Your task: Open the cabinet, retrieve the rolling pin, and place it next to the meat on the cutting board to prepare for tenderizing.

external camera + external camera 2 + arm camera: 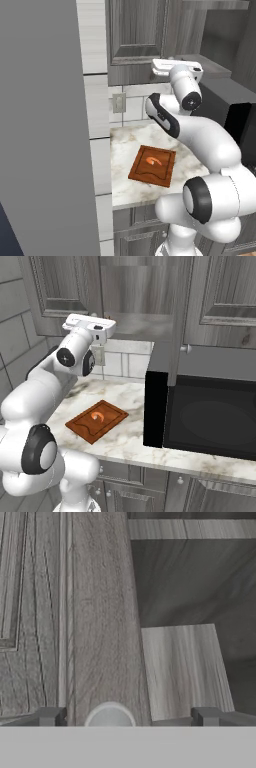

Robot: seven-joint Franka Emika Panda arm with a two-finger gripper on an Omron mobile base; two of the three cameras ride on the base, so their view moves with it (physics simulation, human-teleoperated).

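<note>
Fingers spread around one knob; one cutting board, one meat

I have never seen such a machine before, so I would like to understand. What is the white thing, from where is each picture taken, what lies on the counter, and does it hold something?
The white thing is a robot arm in a rendered kitchen. Two pictures come from cameras on its base, one behind it on the left, one on the right. The third comes from a camera on its hand.

On the marble counter lies a cutting board with a small piece of meat on it. A black microwave stands at the right.

The tool is raised to the grey cabinet. Its jaws stand open, with a round knob between them. It holds nothing. One door already stands ajar, and a shelf shows inside.
</note>
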